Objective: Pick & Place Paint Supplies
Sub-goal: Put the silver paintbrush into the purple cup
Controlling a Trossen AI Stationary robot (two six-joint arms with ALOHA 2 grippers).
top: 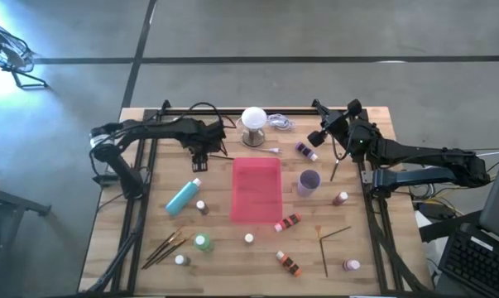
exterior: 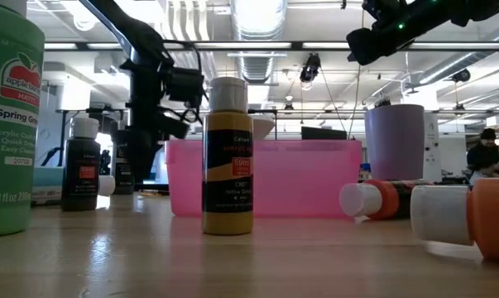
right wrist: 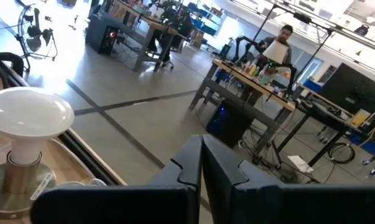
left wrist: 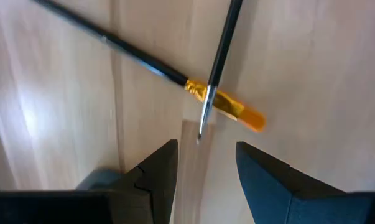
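My left gripper points down, open, just above the far left of the table. Beyond its fingertips two dark-handled brushes lie crossed on the wood: one with a gold ferrule and orange bristles, and a thinner one over it. Neither finger touches them. My right gripper is shut, empty and level, high over the far right. Small white-capped paint bottles and a teal bottle are scattered on the table.
A pink tray sits mid-table, a white ball-topped stand behind it and a purple cup to its right. More brushes lie at near left and near right. A green bottle stands near the front.
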